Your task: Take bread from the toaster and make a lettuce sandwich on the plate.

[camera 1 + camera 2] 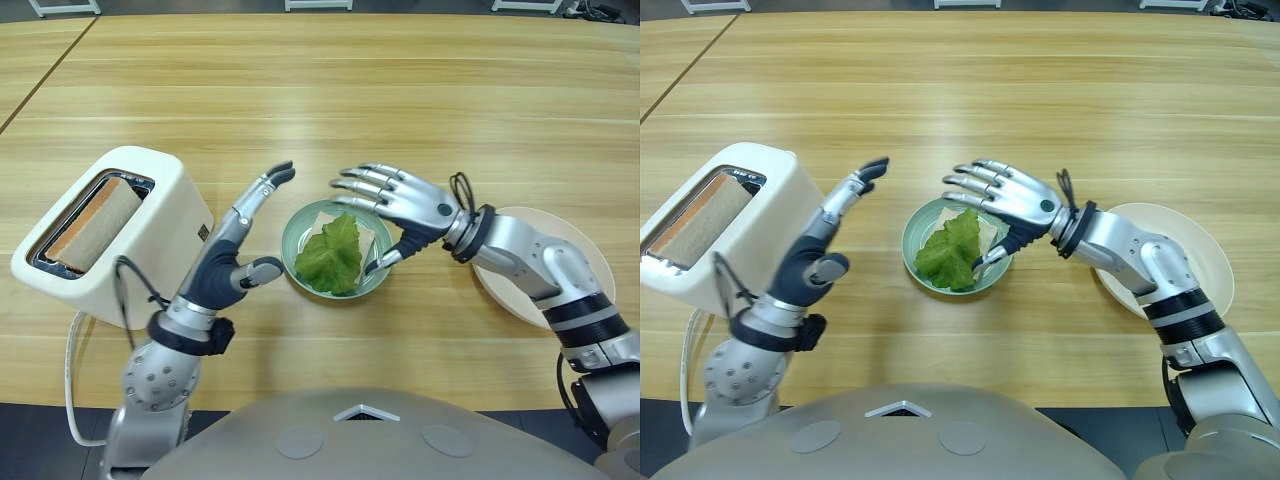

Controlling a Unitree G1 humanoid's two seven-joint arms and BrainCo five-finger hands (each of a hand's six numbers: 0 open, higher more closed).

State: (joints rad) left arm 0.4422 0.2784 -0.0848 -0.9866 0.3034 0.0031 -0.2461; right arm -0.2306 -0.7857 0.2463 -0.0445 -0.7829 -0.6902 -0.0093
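A cream toaster [150, 215] stands at the left with one slice of bread [95, 225] in its slot. A green plate [300, 232] near the table's middle holds a bread slice [368, 234] with a lettuce leaf [331, 255] on top. My left hand [240, 245] is open between the toaster and the plate, fingers stretched up and away. My right hand [400, 205] hovers open over the plate's right side, fingers spread above the lettuce and thumb near the rim.
A cream-coloured plate [590, 262] lies at the right, partly under my right forearm. The toaster's white cable [72, 375] runs down past the table's near edge. Bare wooden table [350, 90] stretches behind.
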